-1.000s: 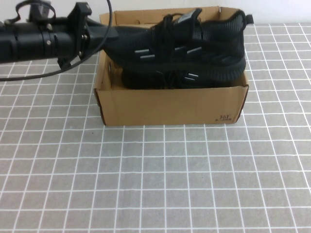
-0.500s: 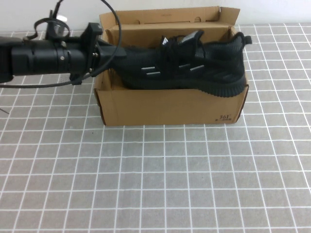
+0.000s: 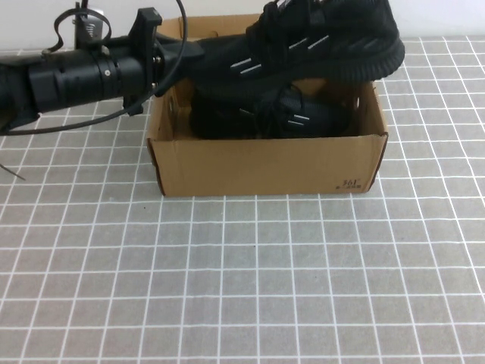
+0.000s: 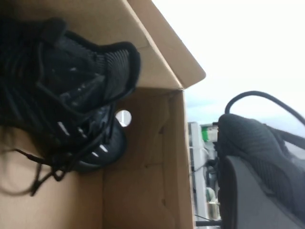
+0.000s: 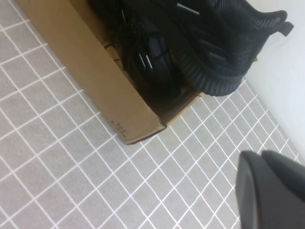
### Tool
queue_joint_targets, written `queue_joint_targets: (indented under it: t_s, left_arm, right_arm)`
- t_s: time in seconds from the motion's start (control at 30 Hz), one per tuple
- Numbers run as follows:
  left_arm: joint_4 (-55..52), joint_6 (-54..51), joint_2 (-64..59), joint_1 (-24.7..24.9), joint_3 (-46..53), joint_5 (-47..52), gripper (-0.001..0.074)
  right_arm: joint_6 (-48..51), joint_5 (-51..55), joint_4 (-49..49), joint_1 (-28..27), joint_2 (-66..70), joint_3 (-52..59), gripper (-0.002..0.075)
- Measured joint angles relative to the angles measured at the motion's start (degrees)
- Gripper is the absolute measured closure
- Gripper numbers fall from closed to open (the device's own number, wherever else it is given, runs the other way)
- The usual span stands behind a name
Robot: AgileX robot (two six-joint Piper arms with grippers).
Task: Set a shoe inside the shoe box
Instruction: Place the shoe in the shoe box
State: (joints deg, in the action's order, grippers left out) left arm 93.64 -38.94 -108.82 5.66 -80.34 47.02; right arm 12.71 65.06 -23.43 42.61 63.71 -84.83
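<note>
My left gripper [image 3: 186, 57] reaches in from the left and is shut on one end of the black shoe [image 3: 318, 42]. It holds the shoe tilted, heel end up, above the open brown shoe box [image 3: 265, 163], over the back rim. The matching twin sneaker [image 3: 273, 117] lies inside the box below it. In the left wrist view the held shoe's knit [image 4: 267, 148] fills the near corner and the twin [image 4: 71, 81] rests in the box [image 4: 143, 181]. My right gripper [image 5: 262, 157] is shut and empty, high to the right of the box [image 5: 71, 43]; it is out of the high view.
The box stands on a grey gridded table [image 3: 250, 280] near a white back wall [image 3: 439, 15]. The left arm's cable [image 3: 170, 30] loops over the box's left corner. The right wrist view also shows the held shoe [image 5: 224, 43] and twin [image 5: 152, 62].
Half a second ago the held shoe sat low in the box over the twin. It is now lifted above the rim and shifted back and right, uncovering the twin.
</note>
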Motion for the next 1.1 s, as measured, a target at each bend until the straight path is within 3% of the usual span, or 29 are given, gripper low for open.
queue_joint_targets:
  t_s: [0.53, 1.1]
  left_arm:
    - [-9.73, 2.98, 0.0, -1.99, 0.0, -2.87, 0.0626]
    - [-12.03, 4.99, 0.0, 1.73, 0.0, -6.32, 0.0626]
  right_arm:
    - [0.0, 0.7, 0.0, 0.0, 0.0, 0.0, 0.0742]
    - [0.0, -0.41, 0.0, 0.0, 0.0, 0.0, 0.0742]
